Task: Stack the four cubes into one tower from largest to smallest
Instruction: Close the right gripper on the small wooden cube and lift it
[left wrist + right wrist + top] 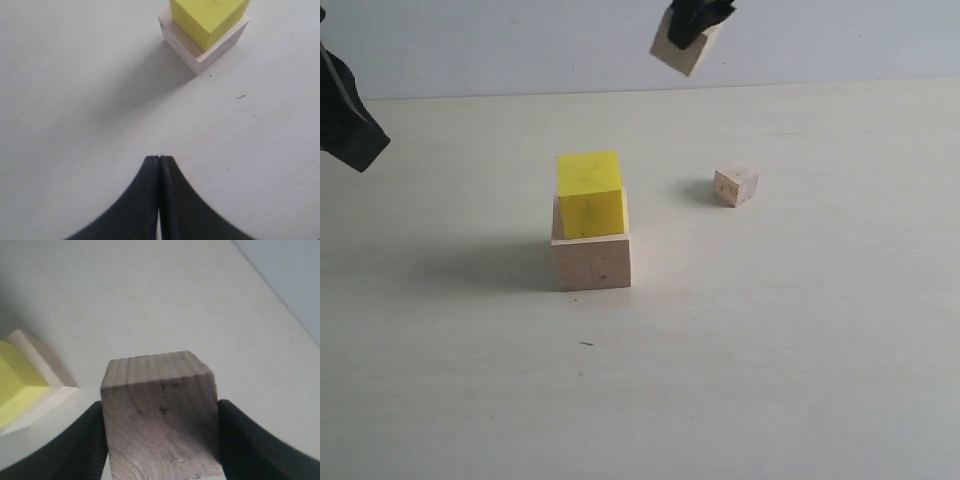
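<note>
Masking part of a small wood cube point(685, 53), cropped right jaws.

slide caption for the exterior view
Right gripper holds a small bare wood cube above the table; bright yellow cube sits on large pale wood cube; second small wood cube lies apart

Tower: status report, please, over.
Right gripper shut on small wood cube, held high. Left gripper shut, empty. Yellow cube on large pale cube. Other small cube aside; nothing blocking.

Cubes were four: one large pale wood cube point(592, 262), one yellow cube point(589, 193), two small wood cubes point(735, 185) point(685, 48). Grippers were two: left gripper point(159, 160), right gripper point(693, 22). Table point(800, 350): one.
</note>
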